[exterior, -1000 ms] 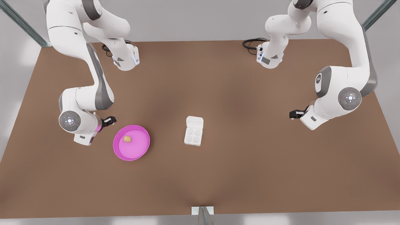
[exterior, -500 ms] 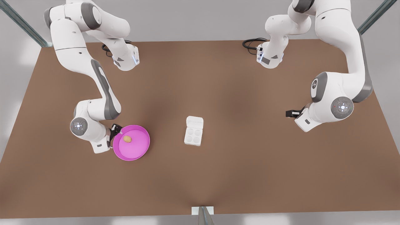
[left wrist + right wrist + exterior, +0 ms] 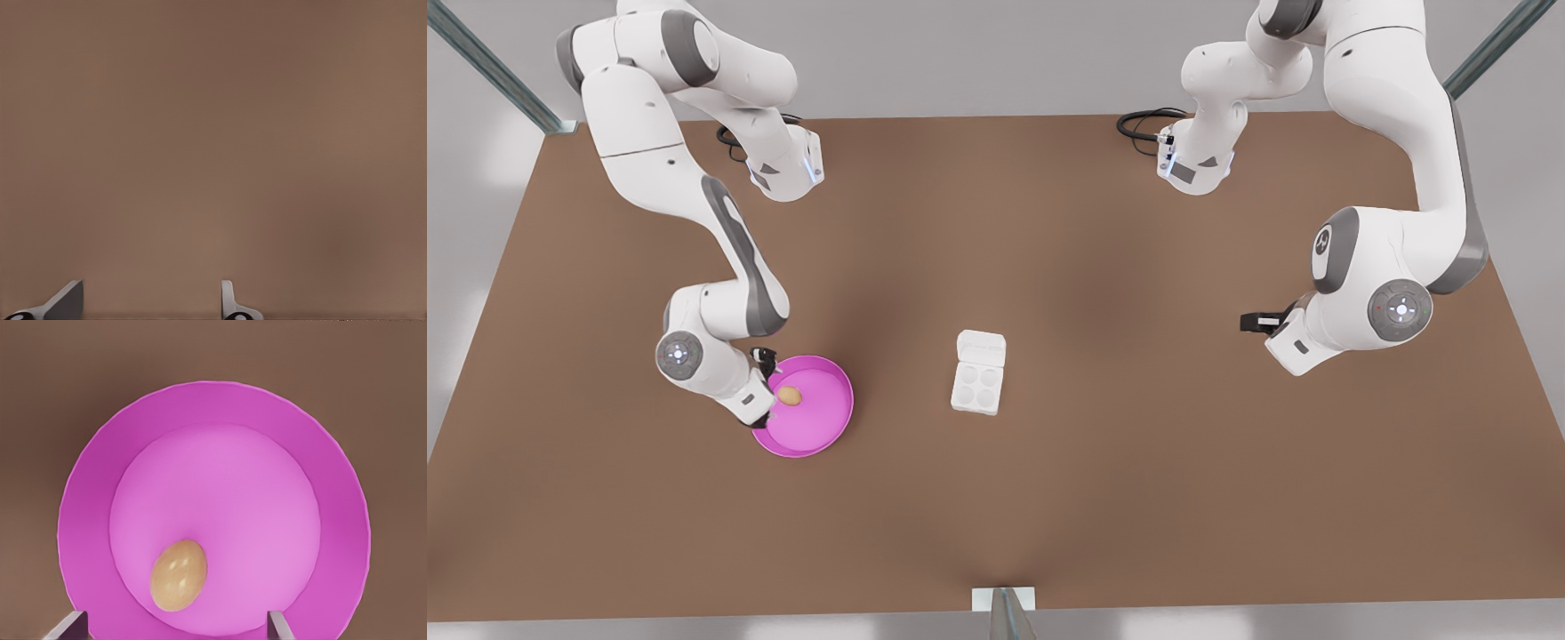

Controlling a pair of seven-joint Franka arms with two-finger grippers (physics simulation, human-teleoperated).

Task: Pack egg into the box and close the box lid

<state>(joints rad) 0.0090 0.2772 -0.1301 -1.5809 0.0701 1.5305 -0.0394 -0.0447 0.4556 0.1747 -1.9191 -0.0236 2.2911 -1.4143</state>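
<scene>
- Right gripper [image 3: 769, 391]: I have it above the pink dish [image 3: 818, 436] at the front view's left, jaws wide and empty, straddling the egg [image 3: 178, 575] to line up a pick.
- Egg: it lies loose on the dish floor, off centre, not yet gripped.
- Box [image 3: 976, 388]: it sits mid-worktop [image 3: 1049, 498], well apart from the dish, four cups bare; the box lid [image 3: 981, 345] is folded back flat, leaving the cups accessible.
- Left gripper [image 3: 1258, 322]: it waits over bare worktop at the front view's right, jaws parted, holding nothing.
</scene>
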